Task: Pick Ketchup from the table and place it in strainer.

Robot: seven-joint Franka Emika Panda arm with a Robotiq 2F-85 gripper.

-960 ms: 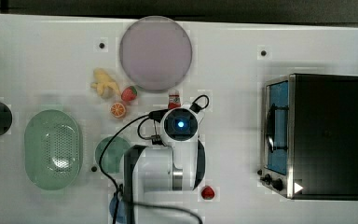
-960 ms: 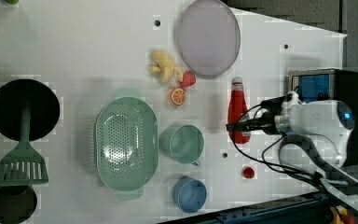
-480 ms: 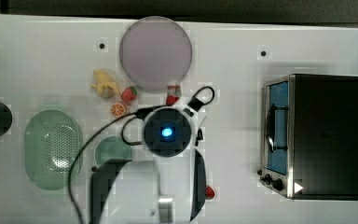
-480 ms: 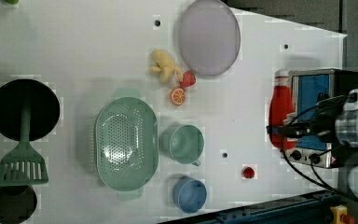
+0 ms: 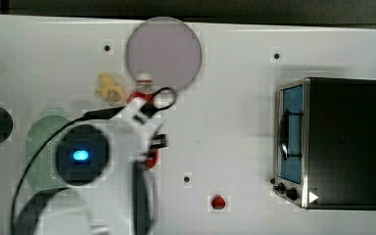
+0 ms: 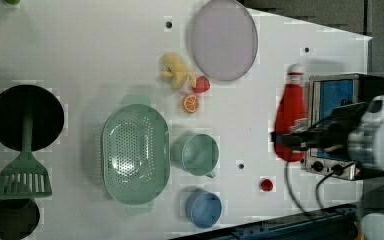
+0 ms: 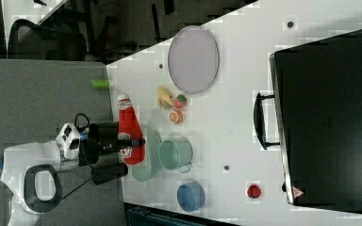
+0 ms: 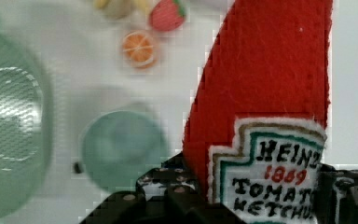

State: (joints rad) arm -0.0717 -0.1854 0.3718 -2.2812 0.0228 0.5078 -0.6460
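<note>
Two black fingers [image 8: 177, 196] of my gripper [image 6: 292, 141] are clamped on the label end of the slim red Ketchup bottle with the white cap [image 6: 291, 111], and I hold it lifted off the white table [image 6: 105, 50], white cap pointing away from my wrist. In the right view the bottle [image 7: 129, 132] hides part of the pale green oval strainer with the perforated bottom [image 6: 136, 154], with my gripper [image 7: 122, 142] pinching it across the label. In the wrist view the felt body of the bottle [image 8: 265, 93] rises past its white label, and the strainer [image 8: 9, 121] lies off to one side below, apart from it.

Beside the strainer in the left view stands a round green cup with a handle [image 6: 196, 154], and a small blue cup [image 6: 203, 207] sits just past that. Near the strainer's far end lie an orange slice toy [image 6: 190, 103], a red strawberry [image 6: 201, 85] and a yellow banana bunch [image 6: 176, 71], with a pale lilac round plate [image 6: 223, 39] beyond them. A small round red toy fruit [image 6: 266, 184] rests well apart from the strainer, near a black toaster oven with a blue window [image 5: 340, 142]. On the strainer's other side, a green slotted spatula [image 6: 24, 172] leans out of a black pan [image 6: 26, 117].
</note>
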